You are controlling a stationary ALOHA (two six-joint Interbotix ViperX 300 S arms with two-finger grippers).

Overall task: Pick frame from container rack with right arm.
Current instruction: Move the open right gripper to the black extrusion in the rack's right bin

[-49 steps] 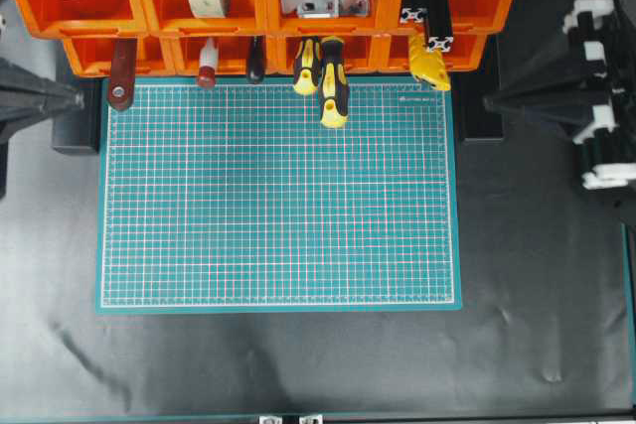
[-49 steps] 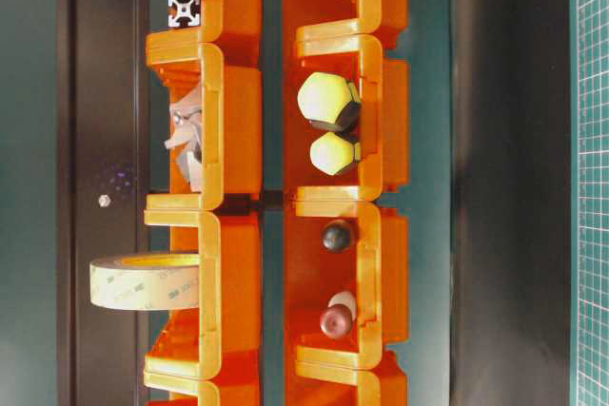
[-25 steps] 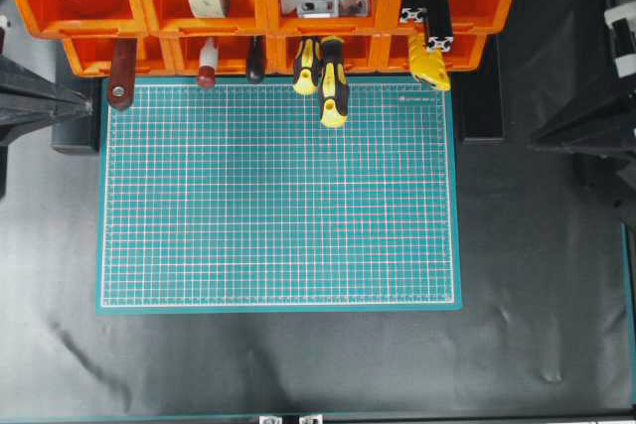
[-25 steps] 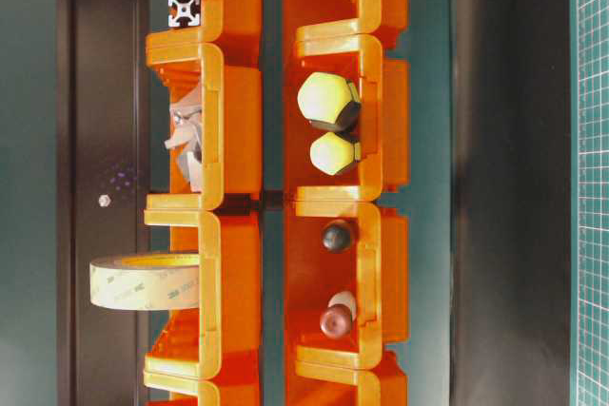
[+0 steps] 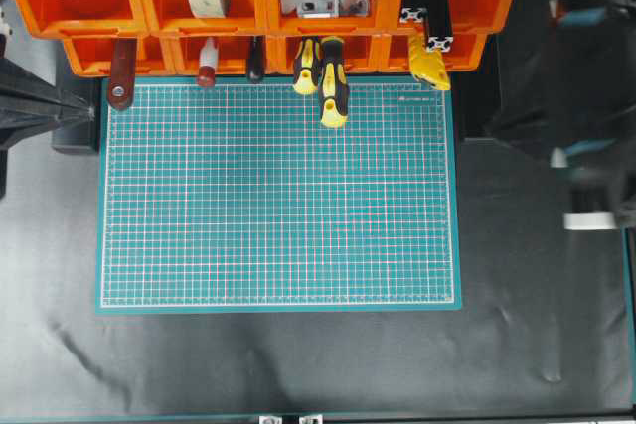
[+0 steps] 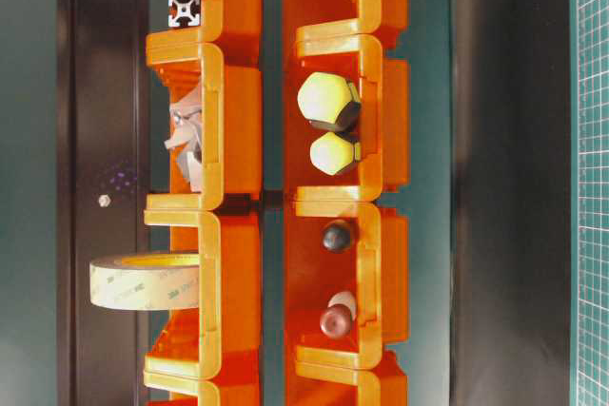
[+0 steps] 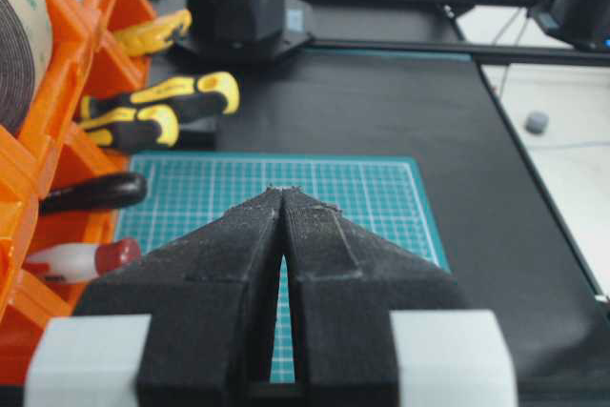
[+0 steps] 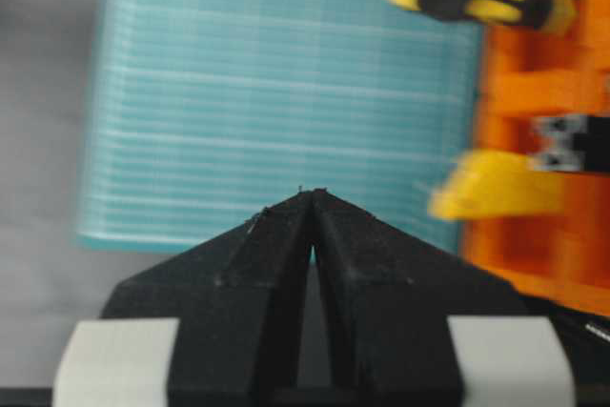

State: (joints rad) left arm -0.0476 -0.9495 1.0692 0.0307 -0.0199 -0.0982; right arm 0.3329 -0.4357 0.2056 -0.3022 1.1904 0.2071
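The frame (image 5: pixel 429 9) is lying in the top bin at the right end of the container rack (image 5: pixel 263 7), with its square slotted end sticking out at the front, next to a second bar just like it. The only writing clear enough to read is the "3M" on the roll of tape; the small print in the top right corner of the green cutting mat (image 5: pixel 278 196) is too tiny. The mat is lying flat on a black table (image 5: pixel 298 364), with its far edge tucked just under the rack. Two yellow-and-black screwdrivers (image 5: pixel 326 76) are poking out of a lower bin over the mat. The right arm (image 5: pixel 591 106) is showing as a blur over the table to the right of the mat. Its right gripper (image 8: pixel 312 195) is pinched together with nothing in it. The left gripper (image 7: pixel 284 190) is pointing across the mat, its tips pressed together on nothing too.
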